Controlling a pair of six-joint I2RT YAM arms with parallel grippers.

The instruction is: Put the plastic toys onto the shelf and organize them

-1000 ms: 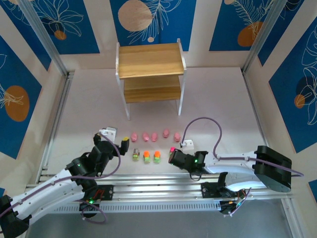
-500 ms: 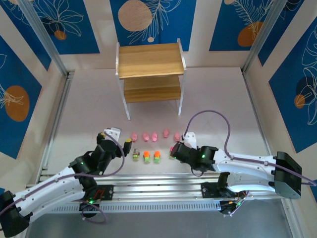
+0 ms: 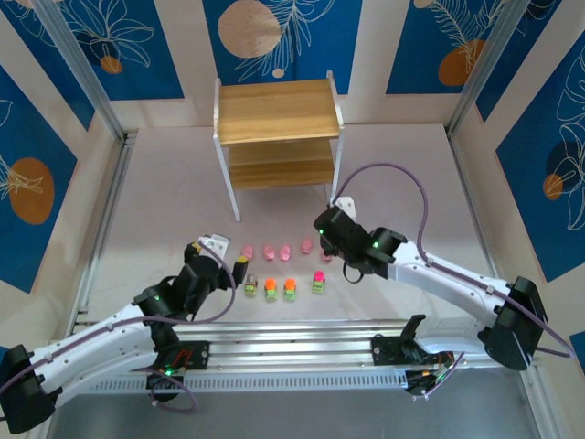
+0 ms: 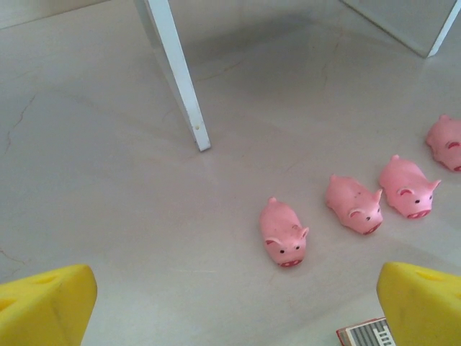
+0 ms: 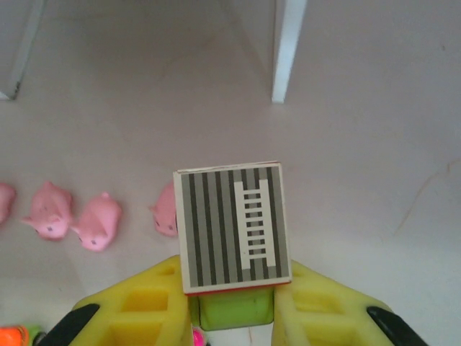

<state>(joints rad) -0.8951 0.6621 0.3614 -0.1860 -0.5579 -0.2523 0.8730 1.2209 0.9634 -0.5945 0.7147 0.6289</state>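
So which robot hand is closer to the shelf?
Right. The right gripper, holding a grey-topped block, is just in front of a front leg of the shelf. The left gripper is farther back, near the leftmost pink pig.

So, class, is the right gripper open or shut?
Shut on the grey-topped green block, clamped between the right gripper's yellow fingers.

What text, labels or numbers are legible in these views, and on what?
No readable words, brands or numbers anywhere.
On the striped-top block in the right pincer: grey-white stripes and a ladder-like graphic, no letters.
On the second block at the left wrist view's bottom edge: similar stripes, cut off, nothing legible.
On the wall panels: leaf and circle print, no words.
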